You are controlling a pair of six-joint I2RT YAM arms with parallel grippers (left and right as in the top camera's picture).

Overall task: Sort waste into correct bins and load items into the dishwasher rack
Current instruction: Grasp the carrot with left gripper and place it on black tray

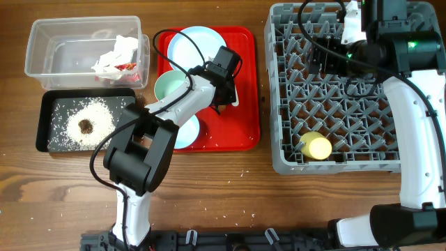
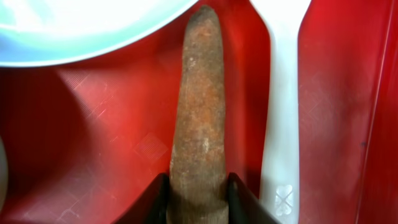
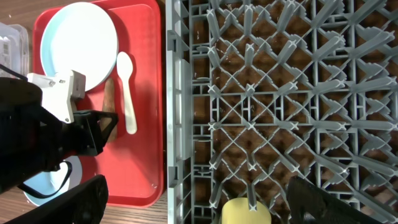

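My left gripper is over the red serving tray and is shut on the near end of the long brown stick-shaped food piece, which points toward the pale blue plate. The white spoon lies just right of the stick. The pale green bowl and the smaller blue bowl sit on the tray, partly hidden by the arm. My right gripper is wide open and empty above the grey dishwasher rack. The yellow cup lies in the rack's near part.
The clear tub at the far left holds the crumpled napkin and red wrapper. The black tray in front of it holds rice and the brown lump. Stray rice grains dot the table.
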